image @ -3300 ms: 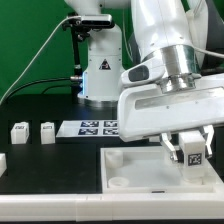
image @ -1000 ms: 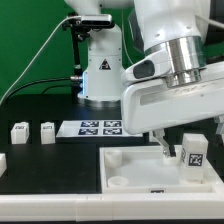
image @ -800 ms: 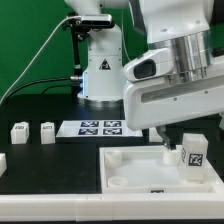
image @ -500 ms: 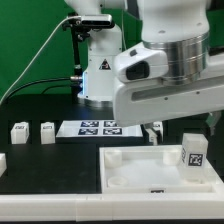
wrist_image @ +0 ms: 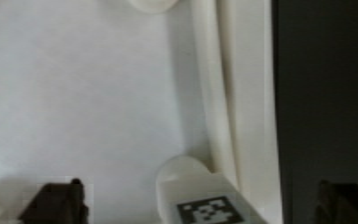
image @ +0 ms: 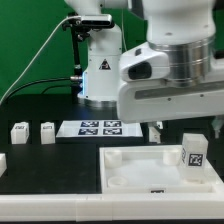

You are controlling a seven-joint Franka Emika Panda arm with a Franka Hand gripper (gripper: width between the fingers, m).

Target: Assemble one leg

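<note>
The leg (image: 194,152), a small white block with a black-and-white tag, stands upright in the near corner of the white tray (image: 135,172) on the exterior view's right. My gripper (image: 186,126) hovers just above it, open and empty, clear of the leg. In the wrist view the leg (wrist_image: 208,200) shows between my two dark fingertips (wrist_image: 55,203), which stand wide apart, with the tray's floor (wrist_image: 87,100) and its rim behind it.
Two more loose legs (image: 18,131) (image: 47,131) lie on the black table at the exterior view's left. The marker board (image: 98,127) lies behind the tray. The robot base (image: 100,70) stands at the back, with a cable beside it.
My gripper was shut on the leg at the tray corner, then opened and rose. The leg stays standing in the corner on its own.
</note>
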